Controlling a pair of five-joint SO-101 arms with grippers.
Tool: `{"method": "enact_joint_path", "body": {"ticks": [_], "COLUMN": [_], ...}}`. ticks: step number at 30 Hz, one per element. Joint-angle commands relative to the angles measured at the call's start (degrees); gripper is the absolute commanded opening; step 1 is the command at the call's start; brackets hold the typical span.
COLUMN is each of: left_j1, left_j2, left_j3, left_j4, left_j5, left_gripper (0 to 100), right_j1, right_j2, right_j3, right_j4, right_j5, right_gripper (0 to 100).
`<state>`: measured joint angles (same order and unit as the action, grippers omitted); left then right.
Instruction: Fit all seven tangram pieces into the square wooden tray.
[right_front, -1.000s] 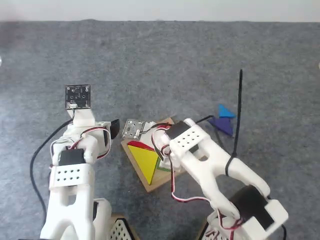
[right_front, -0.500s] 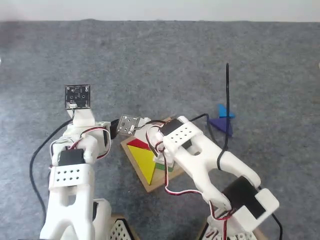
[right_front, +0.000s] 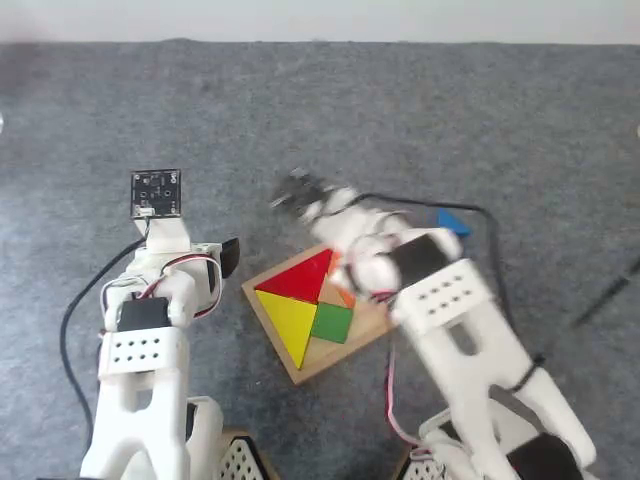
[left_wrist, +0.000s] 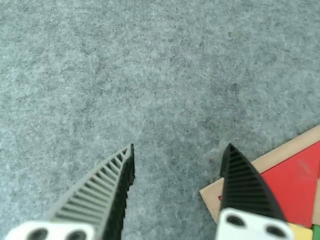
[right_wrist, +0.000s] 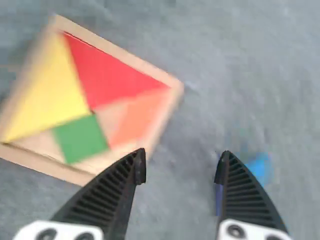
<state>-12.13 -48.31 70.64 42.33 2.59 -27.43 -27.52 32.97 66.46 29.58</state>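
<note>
The right gripper (right_wrist: 182, 152), fingers spread wide and empty, hangs over the tabletop (right_front: 400, 120) between the wooden tray (right_front: 368, 322) (partly filled) and the blue triangle (right_wrist: 257, 165) lying near it. Best to centre over the triangle, drop straight, and close across two flat edges.

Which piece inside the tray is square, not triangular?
The green piece: it has four sides, while the red piece and the yellow piece are triangles.
</note>
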Motion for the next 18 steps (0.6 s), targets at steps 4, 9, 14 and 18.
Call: {"method": "enact_joint_path", "body": {"ticks": [4,9,14,18], "left_j1": [-0.09,-0.18,-0.18,-0.09], "left_j2": [-1.49,-1.49,-1.49,-1.49], "left_j3": [-0.57,-0.57,-0.57,-0.57], "left_j4": [-0.97,-0.97,-1.05,-1.05], "left_j5": [-0.53,-0.53,-0.53,-0.53], "left_gripper": [27,27,27,27], "right_j1": [10.77,1.54,-2.42,-2.86], "right_j2": [6.9,15.87,24.04,28.35], "right_j3": [-1.85,-1.93,-2.02,-2.64], "right_j4": [-0.84,-7.78,-13.58,-15.6], "right_j5": [5.54,2.02,0.44,0.44], "right_gripper": [22.7,22.7,22.7,22.7]}}
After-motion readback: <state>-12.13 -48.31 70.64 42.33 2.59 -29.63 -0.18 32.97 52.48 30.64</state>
